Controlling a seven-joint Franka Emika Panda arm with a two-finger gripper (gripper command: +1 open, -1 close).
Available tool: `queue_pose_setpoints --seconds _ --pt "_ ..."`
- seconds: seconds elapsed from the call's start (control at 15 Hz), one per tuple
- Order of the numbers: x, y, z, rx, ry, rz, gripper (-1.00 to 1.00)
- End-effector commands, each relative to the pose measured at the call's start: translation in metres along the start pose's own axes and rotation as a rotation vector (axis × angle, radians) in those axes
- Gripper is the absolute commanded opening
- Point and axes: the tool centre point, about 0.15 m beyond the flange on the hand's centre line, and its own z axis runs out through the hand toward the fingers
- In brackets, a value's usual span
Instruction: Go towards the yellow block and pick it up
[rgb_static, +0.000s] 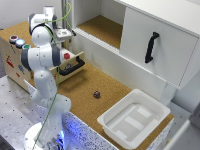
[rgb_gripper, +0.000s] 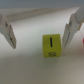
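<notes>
The hand (rgb_gripper: 40, 31) is spread wide, one finger (rgb_gripper: 9, 32) on each side of the small yellow cube (rgb_gripper: 52, 46), clear drawer floor around its edges.

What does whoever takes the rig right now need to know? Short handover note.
Hand: open, empty, fingers on either side of the yellow block, not touching it in the wrist view.
Yellow block: sits on the surface between the fingers, much nearer the right one; a small red piece shows beside that finger. Block is not visible in the exterior view, where the arm hides it.
On the cork counter: a tiny dark block and the white tray, both clear of the hand.
Done: approach, hand roughly over the block.
Left: probably descend a little, close, lift.
</notes>
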Motion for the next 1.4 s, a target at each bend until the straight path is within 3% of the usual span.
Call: queue_pose_setpoints --seconds 0.0,0.27,0.33,0.53,0.87,1.33 --pt "-0.008 0.016 0.020 -0.081 0.161 -0.012 1.00" --pt "0.001 0.017 0.024 -0.077 0.172 -0.035 1.00" --pt "0.001 0.016 0.024 -0.080 0.182 -0.035 -1.00" --pt "-0.005 0.017 0.029 -0.070 0.234 -0.007 -1.00" --pt "-0.007 0.013 0.033 -0.060 0.245 0.024 -1.00" --pt "-0.014 0.017 -0.001 -0.098 0.254 0.050 -1.00"
